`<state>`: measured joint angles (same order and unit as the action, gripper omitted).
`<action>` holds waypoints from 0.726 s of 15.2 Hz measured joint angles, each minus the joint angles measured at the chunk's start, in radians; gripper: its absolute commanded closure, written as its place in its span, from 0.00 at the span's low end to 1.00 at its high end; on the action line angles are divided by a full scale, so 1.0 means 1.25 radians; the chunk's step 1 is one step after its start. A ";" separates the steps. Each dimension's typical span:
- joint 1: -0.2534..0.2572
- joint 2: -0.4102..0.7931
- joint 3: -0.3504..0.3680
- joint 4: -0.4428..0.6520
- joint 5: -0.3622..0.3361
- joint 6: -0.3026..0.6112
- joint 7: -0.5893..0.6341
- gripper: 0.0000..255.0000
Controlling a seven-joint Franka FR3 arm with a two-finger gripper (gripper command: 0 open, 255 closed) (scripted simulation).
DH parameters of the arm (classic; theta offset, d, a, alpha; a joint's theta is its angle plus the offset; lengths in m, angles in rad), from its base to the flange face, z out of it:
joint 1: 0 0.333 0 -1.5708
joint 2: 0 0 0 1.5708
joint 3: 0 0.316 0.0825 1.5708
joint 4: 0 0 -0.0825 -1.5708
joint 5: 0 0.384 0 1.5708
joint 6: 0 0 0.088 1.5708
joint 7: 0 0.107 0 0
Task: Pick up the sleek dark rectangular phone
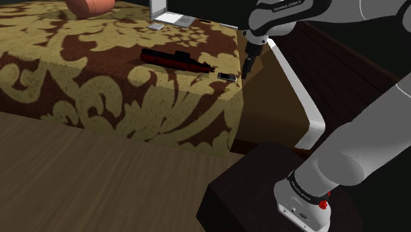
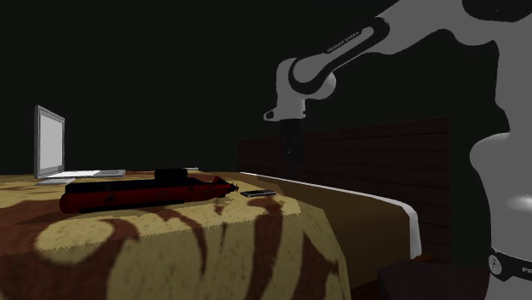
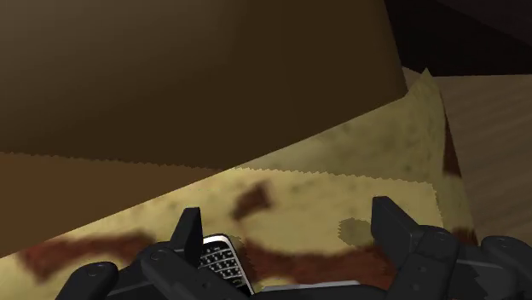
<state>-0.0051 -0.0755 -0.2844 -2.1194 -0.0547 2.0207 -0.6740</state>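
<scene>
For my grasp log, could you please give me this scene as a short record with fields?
surface: bed, patterned cover
target: phone, lying flat near the bed's corner
hand: gripper open, low beside the phone
wrist view: phone lies between the fingers, close to one finger, not clasped
neighbour: submarine, red and black, beside the phone
farther back: laptop, open
status: phone not yet held

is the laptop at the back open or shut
Open: the laptop has its pale screen standing upright above its flat base.
</scene>
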 measured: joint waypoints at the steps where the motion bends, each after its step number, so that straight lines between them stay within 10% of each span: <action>1: -0.002 0.035 -0.005 0.027 0.015 0.010 -0.023 0.00; 11: -0.030 0.248 -0.009 0.199 0.120 0.057 -0.156 0.00</action>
<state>-0.0423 0.2342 -0.2953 -1.8713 0.0957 2.0916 -0.8696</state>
